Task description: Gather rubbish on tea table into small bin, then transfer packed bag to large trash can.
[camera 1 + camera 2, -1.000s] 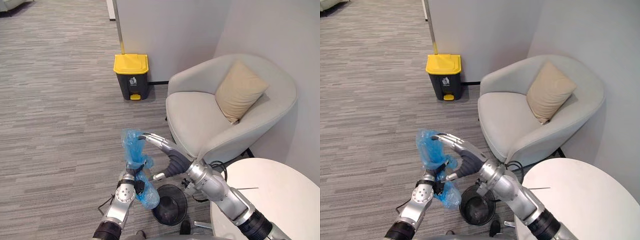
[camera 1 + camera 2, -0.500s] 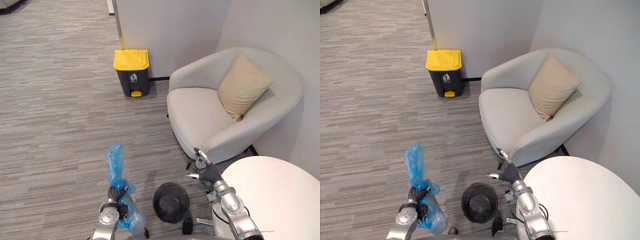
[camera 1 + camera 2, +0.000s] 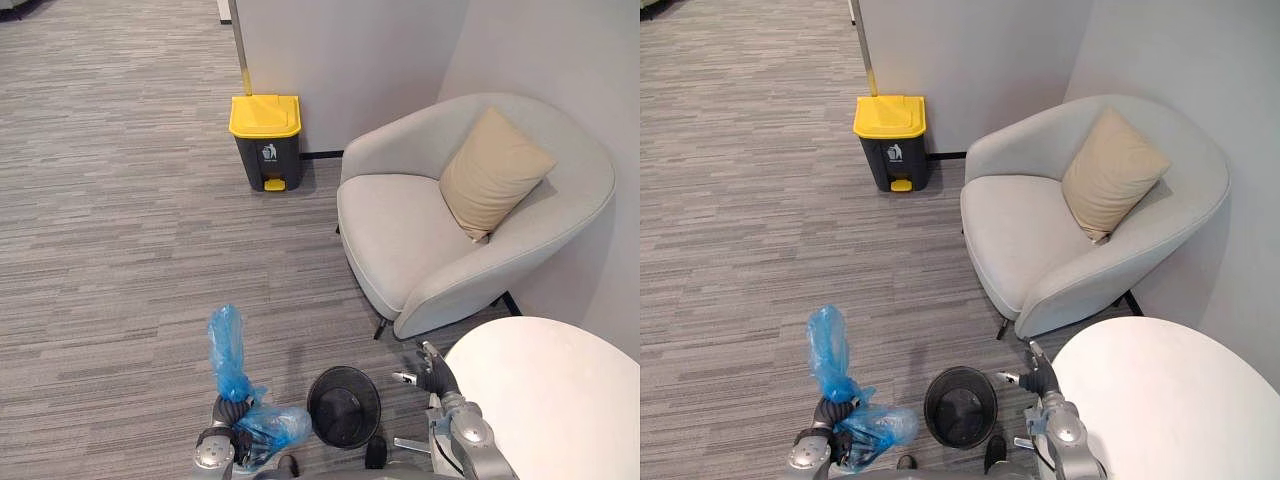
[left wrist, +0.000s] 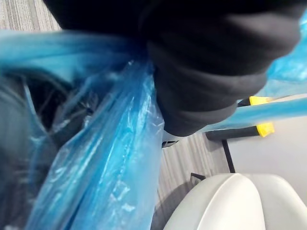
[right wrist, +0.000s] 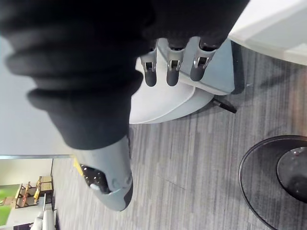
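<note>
A blue rubbish bag [image 3: 229, 351] with a twisted neck stands up from my left hand [image 3: 230, 417], which is shut round the neck low in the eye views. The bag's full part [image 3: 277, 424] bulges to the right of the hand, and its plastic [image 4: 103, 163] lies close in the left wrist view. The small black mesh bin [image 3: 343, 405] sits on the carpet just right of the bag. My right hand [image 3: 437, 370] is open by the edge of the white tea table [image 3: 560, 400], its fingers [image 5: 171, 72] straight. The large grey trash can with a yellow lid [image 3: 265, 140] stands by the far wall.
A light grey armchair [image 3: 400, 240] with a beige cushion [image 3: 493, 172] stands between the table and the trash can. Grey striped carpet [image 3: 120, 250] stretches from the bag to the can. A white wall corner [image 3: 340, 60] rises behind the can.
My right hand has moved away from the bag's top and drawn back to the table's edge. The left hand has sunk lower with the bag. The camera shifted slightly.
</note>
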Tool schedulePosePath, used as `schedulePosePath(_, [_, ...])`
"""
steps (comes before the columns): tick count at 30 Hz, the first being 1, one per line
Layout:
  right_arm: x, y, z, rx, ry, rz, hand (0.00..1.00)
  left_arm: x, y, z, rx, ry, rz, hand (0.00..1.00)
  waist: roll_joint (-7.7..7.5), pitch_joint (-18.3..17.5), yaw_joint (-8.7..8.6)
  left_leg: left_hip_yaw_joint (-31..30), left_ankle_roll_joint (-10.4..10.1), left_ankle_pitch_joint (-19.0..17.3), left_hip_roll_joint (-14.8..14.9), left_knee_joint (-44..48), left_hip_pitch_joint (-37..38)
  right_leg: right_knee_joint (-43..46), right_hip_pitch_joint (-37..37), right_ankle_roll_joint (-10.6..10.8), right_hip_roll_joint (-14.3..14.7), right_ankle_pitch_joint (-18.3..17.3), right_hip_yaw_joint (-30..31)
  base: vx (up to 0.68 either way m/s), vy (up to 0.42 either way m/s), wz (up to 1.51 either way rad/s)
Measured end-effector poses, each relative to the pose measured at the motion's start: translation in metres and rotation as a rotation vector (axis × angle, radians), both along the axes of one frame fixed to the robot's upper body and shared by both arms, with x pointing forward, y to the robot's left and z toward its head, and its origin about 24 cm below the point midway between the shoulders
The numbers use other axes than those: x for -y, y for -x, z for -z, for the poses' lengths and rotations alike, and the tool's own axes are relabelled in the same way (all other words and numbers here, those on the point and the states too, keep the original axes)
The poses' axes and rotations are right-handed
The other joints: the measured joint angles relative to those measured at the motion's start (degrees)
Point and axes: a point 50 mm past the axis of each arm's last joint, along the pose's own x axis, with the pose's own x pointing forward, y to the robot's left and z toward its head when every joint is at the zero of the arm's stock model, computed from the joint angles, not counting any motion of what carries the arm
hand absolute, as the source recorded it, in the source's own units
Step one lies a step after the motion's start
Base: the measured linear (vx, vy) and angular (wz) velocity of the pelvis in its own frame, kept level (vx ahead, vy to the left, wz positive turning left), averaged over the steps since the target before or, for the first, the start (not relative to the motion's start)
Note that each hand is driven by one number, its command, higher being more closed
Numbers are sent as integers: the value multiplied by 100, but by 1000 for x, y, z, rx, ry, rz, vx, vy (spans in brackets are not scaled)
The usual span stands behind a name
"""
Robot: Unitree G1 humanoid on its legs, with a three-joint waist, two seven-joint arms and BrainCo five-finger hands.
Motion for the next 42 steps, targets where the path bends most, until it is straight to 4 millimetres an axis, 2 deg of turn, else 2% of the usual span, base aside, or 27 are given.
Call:
schedulePosePath(8, [1, 10, 12, -69, 11, 8, 0, 1, 13, 6, -43, 18, 9, 100, 2, 67, -5, -13, -12, -1, 0, -5, -7, 0, -5, 20, -8, -17, 2, -48, -5, 1])
schedulePosePath(18, [4, 8, 11, -64, 72, -11, 0, 1, 10, 3, -27, 28, 26, 100, 15, 70, -1, 14, -1, 2, -16, -13, -8, 23, -25, 29, -17, -23, 31, 0, 0, -1])
schedulePosePath(21, [3, 1, 7, -44, 82, -23, 0, 2, 7, 0, -8, 28, 32, 100, 63, 87, 5, 87, 1, 1, -14, 12, -71, 101, -151, 28, -19, -24, 117, -9, 1, -14])
schedulePosePath(23, [3, -11, 1, -12, 94, -40, 0, 3, 3, -3, 17, 27, 40, 100, 113, 140, 10, 169, 5, -2, 1, 127, -221, 536, -502, 18, -57, -169, 220, -64, 5, -22])
schedulePosePath(25, [2, -22, -6, 22, 116, -47, 0, 5, -6, -9, 54, 30, 60, 100, 148, 206, 5, 203, 52, -35, -13, 362, -403, 1380, -981, 48, -177, -466, 364, -99, -4, -7])
schedulePosePath(26, [1, -23, -7, 28, 117, -47, 0, 5, -9, -11, 68, 32, 66, 100, 145, 220, 15, 203, 69, -45, -30, 432, -452, 1534, -1065, 65, -197, -478, 398, -138, -2, 7])
schedulePosePath(27, [0, -24, -11, 46, 116, -48, 0, 5, -13, -16, 99, 32, 69, 100, 157, 220, 39, 225, 155, -92, 59, 530, -571, 1728, -1125, 138, -215, -650, 465, -120, -6, 15])
schedulePosePath(28, [-1, -26, -13, 55, 114, -49, 0, 3, -16, -19, 116, 27, 69, 100, 127, 265, 36, 233, 175, -108, 47, 581, -598, 2254, -1226, 151, -275, -984, 522, -137, -31, 43])
schedulePosePath(29, [-3, -25, -13, 59, 109, -49, 0, 1, -18, -22, 130, 22, 69, 100, 94, 294, 26, 130, 173, -110, -21, 720, -668, 3425, -1378, 216, -405, -1625, 615, -76, -98, 60])
schedulePosePath(30, [-5, -26, -15, 66, 106, -51, 0, 0, -19, -25, 144, 19, 68, 100, -8, 272, 41, 30, 170, -109, -57, 824, -739, 3896, -1298, 403, -412, -1989, 679, -54, -91, 61])
schedulePosePath(31, [-6, -27, -15, 70, 108, -53, 0, -1, -18, -25, 144, 17, 65, 100, -47, 251, 88, -6, 162, -107, -70, 905, -817, 3947, -1241, 448, -437, -2140, 693, -83, -235, 48])
schedulePosePath(32, [-8, -35, -21, 101, 116, -64, 0, -1, -19, -29, 168, 20, 49, 100, -213, 234, 221, -35, 84, -85, -83, 1237, -1124, 3411, -1085, 131, -366, -2445, 717, -157, -217, 27])
schedulePosePath(33, [-7, -42, -28, 133, 123, -65, 0, 8, -20, -29, 181, 50, 44, 100, 28, 345, 341, -30, -2, -26, 84, 1338, -1284, 3153, -1056, -110, -172, -2264, 647, -250, -257, 23])
schedulePosePath(34, [-3, -44, -32, 152, 134, -53, 0, 16, -19, -29, 187, 76, 38, 100, 220, 406, 342, -96, -101, 43, 226, 1334, -1379, 2896, -1004, -181, 2, -2077, 579, -182, -85, 13])
schedulePosePath(36, [-1, -44, -34, 161, 136, -33, 0, 23, -19, -29, 196, 94, 45, 100, 375, 423, 332, -187, -206, 209, 322, 1206, -1450, 2615, -927, -265, 103, -1892, 384, -159, -43, 34])
schedulePosePath(38, [3, -42, -33, 156, 134, -8, 0, 30, -22, -31, 207, 105, 75, 100, 392, 447, 299, -193, -389, 345, 361, 963, -1462, 2507, -888, -329, 97, -1778, 145, -186, -27, 52])
schedulePosePath(40, [3, -42, -34, 168, 117, 29, 0, 34, -27, -38, 240, 108, 92, 100, 327, 485, 309, 142, -406, 317, 500, 1143, -1622, 2395, -903, -395, 4, -1650, -42, -139, 17, 51])
schedulePosePath(41, [6, -44, -41, 201, 104, 58, 0, 35, -32, -44, 271, 107, 102, 100, 258, 530, 292, 414, -286, 237, 608, 1838, -1792, 2387, -915, -366, -135, -1583, -190, -106, 64, 47])
schedulePosePath(42, [6, -44, -43, 212, 97, 69, 0, 35, -33, -45, 279, 106, 103, 100, 229, 542, 300, 438, -155, 111, 642, 2116, -1785, 2400, -895, -345, -196, -1571, -225, -111, 112, 51])
